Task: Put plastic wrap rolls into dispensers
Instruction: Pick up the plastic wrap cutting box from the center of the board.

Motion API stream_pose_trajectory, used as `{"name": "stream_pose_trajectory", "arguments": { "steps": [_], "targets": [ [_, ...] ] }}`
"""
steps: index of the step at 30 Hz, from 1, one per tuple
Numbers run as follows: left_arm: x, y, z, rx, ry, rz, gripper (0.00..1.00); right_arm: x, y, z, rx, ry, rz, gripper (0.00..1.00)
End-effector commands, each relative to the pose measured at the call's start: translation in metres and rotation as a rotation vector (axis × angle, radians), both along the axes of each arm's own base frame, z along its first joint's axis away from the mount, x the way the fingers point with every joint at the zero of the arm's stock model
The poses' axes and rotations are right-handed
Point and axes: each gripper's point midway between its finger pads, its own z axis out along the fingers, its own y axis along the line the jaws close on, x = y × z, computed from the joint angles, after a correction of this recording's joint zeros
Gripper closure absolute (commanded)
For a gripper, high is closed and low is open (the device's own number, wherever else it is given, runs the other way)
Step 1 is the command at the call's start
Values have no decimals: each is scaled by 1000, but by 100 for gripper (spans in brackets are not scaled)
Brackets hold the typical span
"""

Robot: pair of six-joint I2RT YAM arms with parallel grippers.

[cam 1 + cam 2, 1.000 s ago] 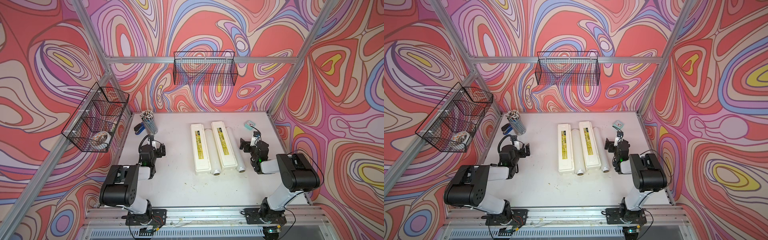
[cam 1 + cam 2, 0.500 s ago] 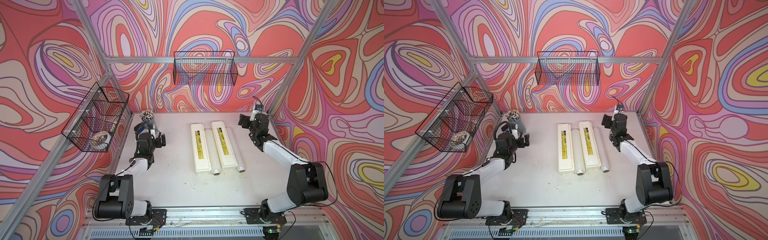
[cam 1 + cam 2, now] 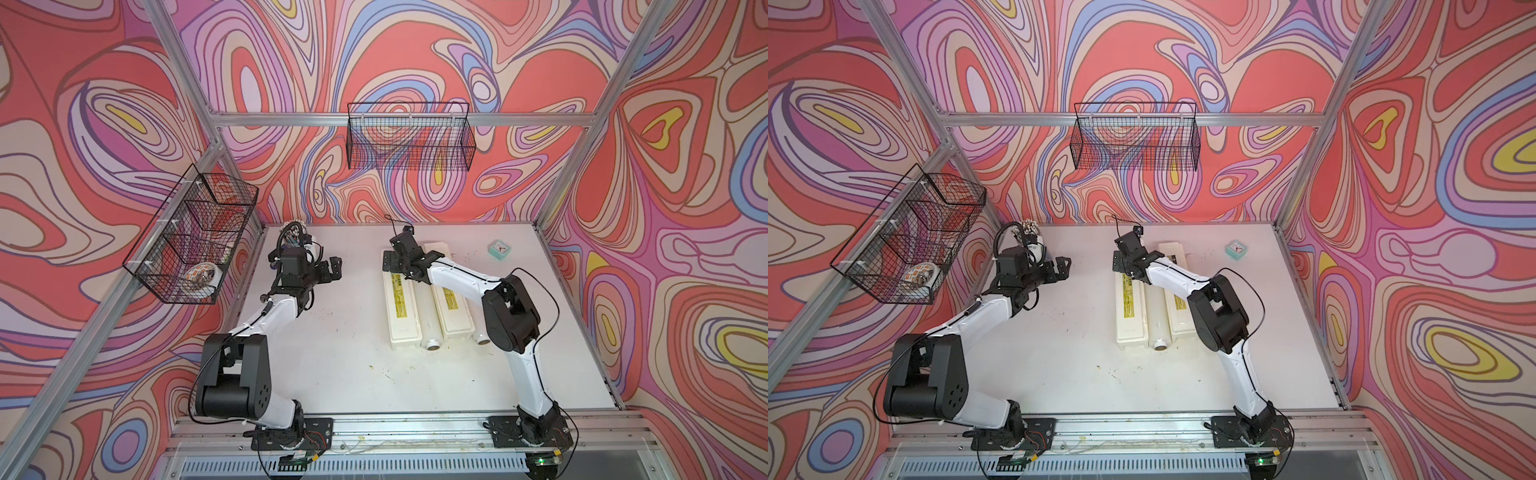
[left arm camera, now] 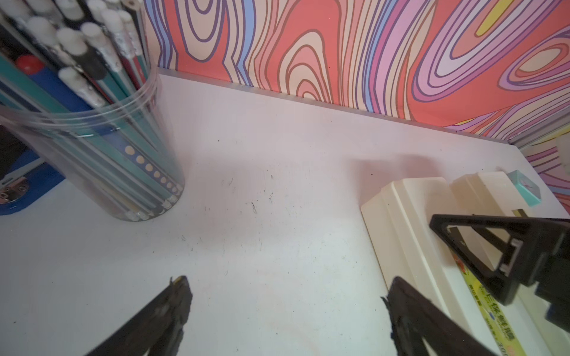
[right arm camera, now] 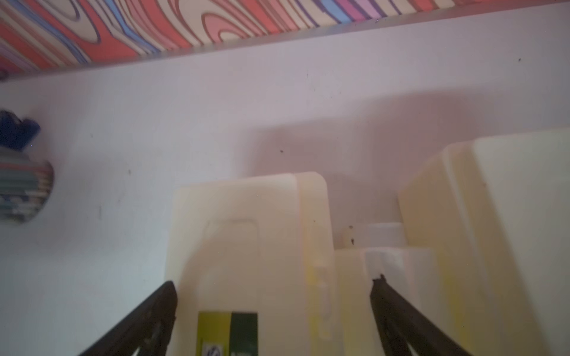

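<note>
Right gripper (image 5: pixel 274 283), jaws wide, straddles the left dispenser (image 3: pixel 405 328) at its far end, presumably to open it; left gripper (image 3: pixel 329 270) is wide and empty.

— What are the dispensers (image 3: pixel 402 320) made of?
— Cream plastic, smooth, with a faint sheen; the lid labels look like printed stickers.
— And the plastic wrap rolls (image 3: pixel 428 328)?
— Whitish translucent film, smooth and slick.
— The tabletop (image 3: pixel 340 332)?
— Matt white, scuffed and speckled with grime.
— That pencil cup (image 4: pixel 101 148)?
— Clear, glossy plastic.
— The wire baskets (image 3: pixel 409 141)?
— Thin black metal wire, hung on brushed aluminium rails (image 3: pixel 291 120).
— The left claw (image 4: pixel 288 282)?
— Matt black plastic.
</note>
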Motion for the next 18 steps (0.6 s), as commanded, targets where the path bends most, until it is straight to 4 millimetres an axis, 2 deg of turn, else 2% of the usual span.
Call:
{"name": "stream_pose_trajectory", "arguments": {
  "steps": [1,4,8,13,16,18],
  "targets": [
    [0,-6,26,-7,-60,-33,0,3,-19,-9,-76,46,-100,2],
    [-1,-7,29,9,-83,-48,0,8,-4,-28,-92,96,-40,2],
    [-2,-4,23,42,-72,-47,0,6,18,-37,-86,115,20,2],
    [-5,-2,15,69,-55,-56,0,-9,19,-47,-141,162,37,2],
    [-5,-1,14,79,-57,-51,0,-18,26,-50,-185,173,80,2],
    [-4,0,13,85,-53,-48,0,-18,29,-58,-201,193,103,2]
  ]
}}
